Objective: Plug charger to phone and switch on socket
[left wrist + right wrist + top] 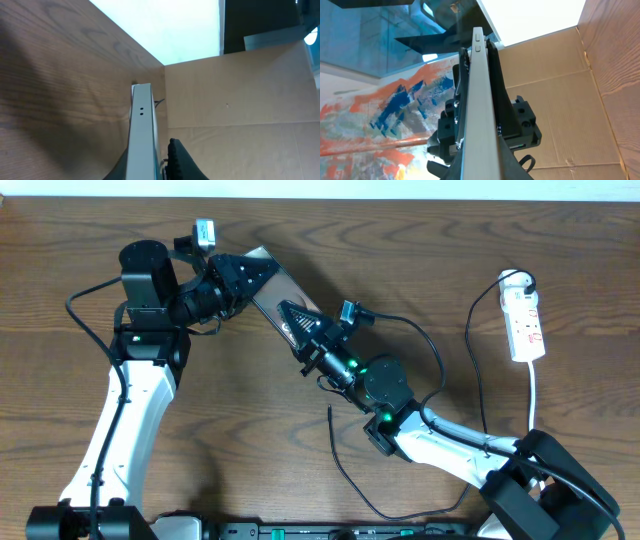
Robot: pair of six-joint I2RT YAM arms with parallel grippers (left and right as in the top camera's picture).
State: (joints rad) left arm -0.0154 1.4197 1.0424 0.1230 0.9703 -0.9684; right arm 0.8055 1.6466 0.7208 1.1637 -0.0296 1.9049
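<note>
Running diagonally | phone | long axis upper-left to lower-right

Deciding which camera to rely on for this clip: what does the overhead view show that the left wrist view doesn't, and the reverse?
Only overhead: the socket at the table's right, the charger with its free end lying on the wood, not in the phone, and the right claw gripping one end of the phone. Only left wrist: the phone edge-on, two small holes in its narrow side, and a cardboard wall behind. Both: the left claw clamped on the phone, and the wooden table.
</note>
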